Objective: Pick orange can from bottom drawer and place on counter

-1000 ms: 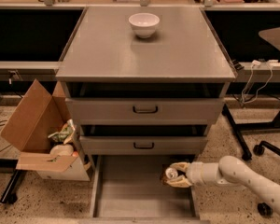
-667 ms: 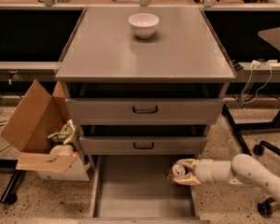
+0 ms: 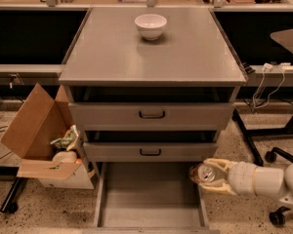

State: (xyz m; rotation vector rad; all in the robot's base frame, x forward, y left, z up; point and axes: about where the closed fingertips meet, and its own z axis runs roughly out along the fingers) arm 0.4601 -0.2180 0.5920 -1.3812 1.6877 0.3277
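Observation:
The bottom drawer (image 3: pixel 151 199) is pulled out at the foot of the grey cabinet, and its flat floor is bare. My gripper (image 3: pixel 205 174) reaches in from the right and is shut on the orange can (image 3: pixel 203 173). The can lies sideways with its silver top facing the camera. It is held over the drawer's right wall, just below the middle drawer front. The counter (image 3: pixel 112 52) is the cabinet's grey top, well above the gripper.
A white bowl (image 3: pixel 150 26) stands at the back middle of the counter. Two closed drawer fronts with black handles (image 3: pixel 152 114) are above the open drawer. An open cardboard box (image 3: pixel 44 140) with rubbish stands at the left. A chair base (image 3: pixel 278 155) is at the right.
My gripper with the orange can has moved up and slightly right, from inside the drawer's right side to over its right wall.

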